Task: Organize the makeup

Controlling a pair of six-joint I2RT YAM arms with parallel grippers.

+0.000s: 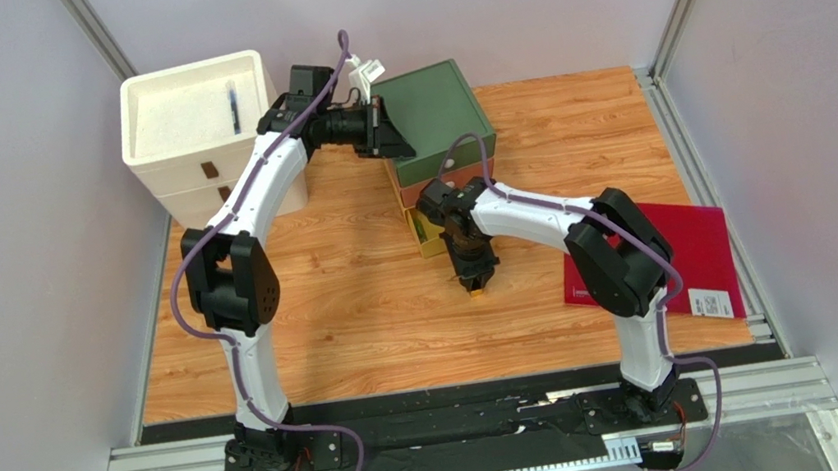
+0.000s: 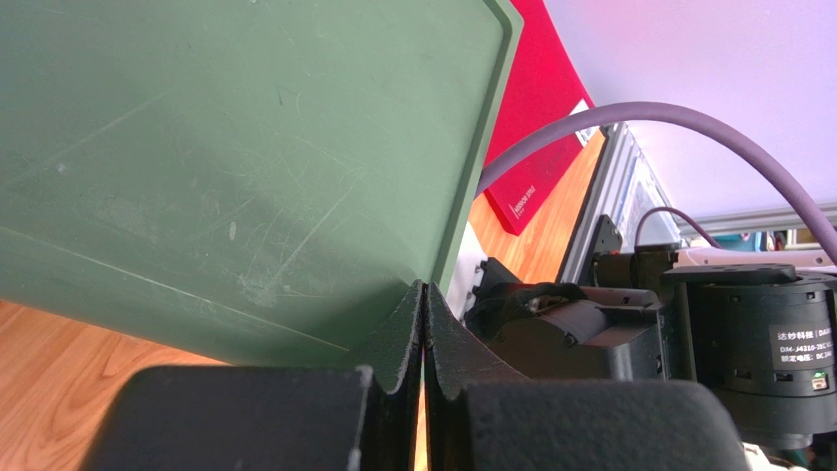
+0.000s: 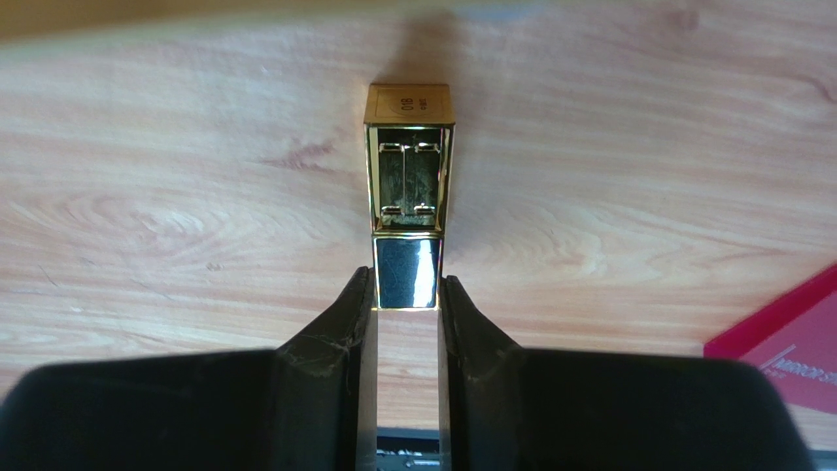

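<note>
Surface: wood-grain table enclosed by pale grey walls.
Far left corner: white drawer unit, its top tray open to the overhead camera.
Far middle: green lid, tilted over a stacked box with orange and yellow layers.
Right side: red folder lying flat on the wood.
Left gripper: it reaches to the left edge of the green lid. Its fingers are pressed tight together with no gap, tips right at the lid's rim. You cannot tell whether a lip of the lid is pinched between them.
Right gripper: it is near the middle of the table, just in front of the stacked box. Its fingers point down toward the wood and are clamped on the black-and-gold case.
Case position: its glossy black end sits between your two right fingers, touching both.
Case long axis: across the way those fingers point.
Case direction: the gold end points toward the stacked box, away from the near edge of the table.
Case detail: a small printed mark on the gold end.
Case and table: you cannot tell whether it rests on the wood or is lifted off it.
</note>
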